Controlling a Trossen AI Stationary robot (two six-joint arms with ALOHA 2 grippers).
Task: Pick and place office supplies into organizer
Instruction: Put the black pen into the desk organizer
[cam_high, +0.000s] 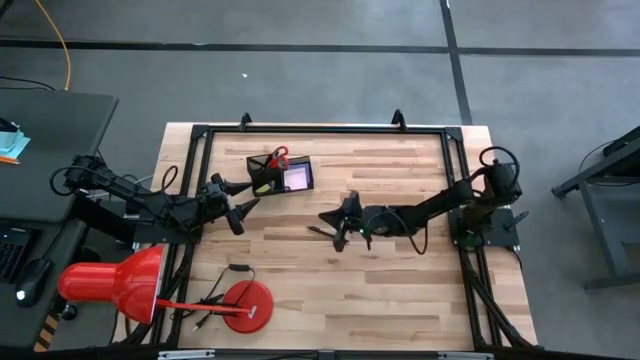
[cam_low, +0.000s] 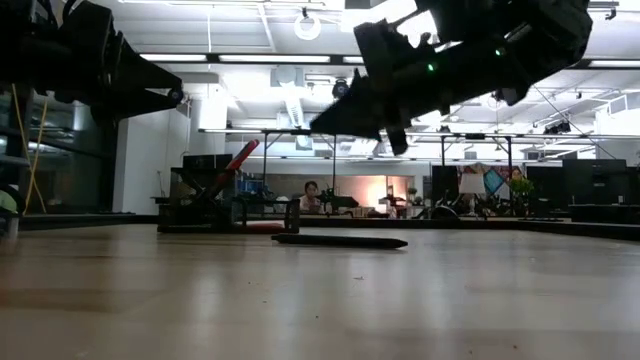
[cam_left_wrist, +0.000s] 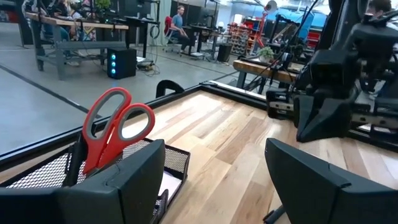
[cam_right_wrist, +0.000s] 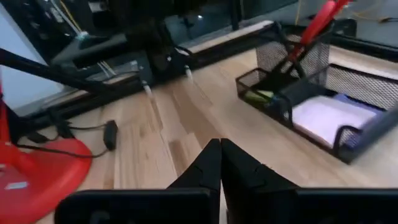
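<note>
Low view | wooden table (cam_low: 320, 300) | 1 pen (cam_low: 340, 241), probably | office behind

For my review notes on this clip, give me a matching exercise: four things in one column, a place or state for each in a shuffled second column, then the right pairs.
Things:
1. red-handled scissors
2. pink sticky-note pad
3. black pen
4. right gripper

Places or states:
A. lying flat on the bare table, outside the organizer
B. fingers shut, holding nothing
C. standing upright in the organizer's taller compartment
D. lying flat in the organizer's low tray

Pairs: 1-C, 2-D, 3-A, 4-B
</note>
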